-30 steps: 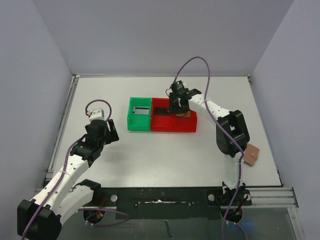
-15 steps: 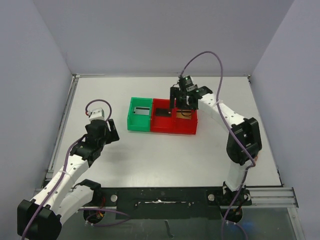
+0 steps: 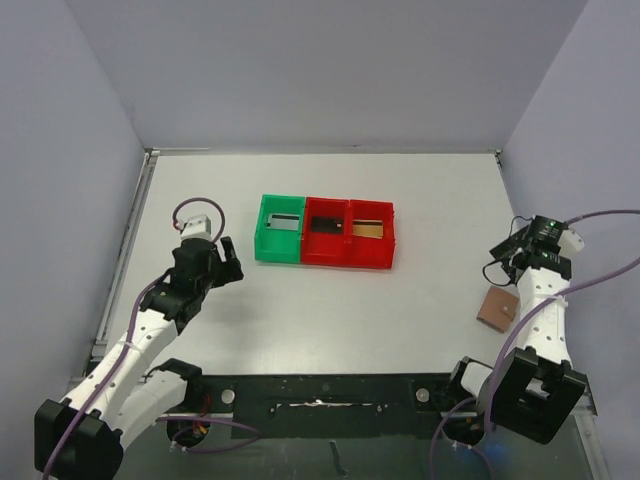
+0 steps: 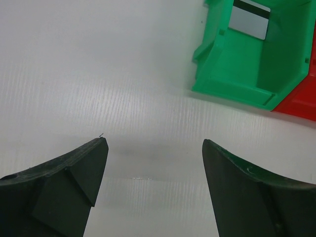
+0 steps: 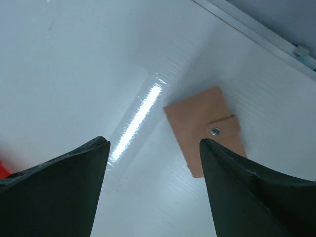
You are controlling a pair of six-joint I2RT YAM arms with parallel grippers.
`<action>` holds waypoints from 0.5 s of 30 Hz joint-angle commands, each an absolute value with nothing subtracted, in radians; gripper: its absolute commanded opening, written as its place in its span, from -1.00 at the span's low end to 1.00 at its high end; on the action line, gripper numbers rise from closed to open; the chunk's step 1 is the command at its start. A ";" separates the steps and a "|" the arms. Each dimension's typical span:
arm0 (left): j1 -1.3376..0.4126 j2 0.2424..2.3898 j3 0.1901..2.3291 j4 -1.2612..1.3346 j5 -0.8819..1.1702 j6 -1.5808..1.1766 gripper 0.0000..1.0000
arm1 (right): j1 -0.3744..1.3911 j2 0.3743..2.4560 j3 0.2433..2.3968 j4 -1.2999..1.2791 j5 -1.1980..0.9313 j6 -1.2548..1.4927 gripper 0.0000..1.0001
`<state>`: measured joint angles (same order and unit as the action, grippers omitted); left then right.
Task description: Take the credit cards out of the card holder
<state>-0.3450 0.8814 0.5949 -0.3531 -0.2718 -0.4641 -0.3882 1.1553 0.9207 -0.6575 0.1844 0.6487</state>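
Across the white table (image 3: 420,310), we are seeing the card holder (image 5: 205,129) lying closed at the near right; we are holding the left gripper (image 4: 153,148) and right gripper (image 5: 153,145) wide open.

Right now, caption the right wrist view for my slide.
Open right gripper hovering over the white table, the closed brown card holder lying flat just beyond its fingertips.

Bright, even light; slight glare
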 commanded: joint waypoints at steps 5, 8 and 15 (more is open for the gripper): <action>-0.342 0.900 0.620 -0.297 -0.232 -0.463 0.54 | -0.499 1.082 0.819 -0.719 0.328 0.695 0.50; -0.342 0.904 0.621 -0.295 -0.229 -0.463 0.54 | -0.563 1.080 0.766 -0.679 0.268 0.688 0.48; -0.342 0.908 0.618 -0.293 -0.227 -0.462 0.52 | -0.611 1.114 0.688 -0.577 0.203 0.639 0.40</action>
<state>-0.3450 0.9092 0.5949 -0.3515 -0.2379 -0.4641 -0.6010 1.1038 0.7116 -0.6899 0.2459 0.6693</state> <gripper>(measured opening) 0.764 0.708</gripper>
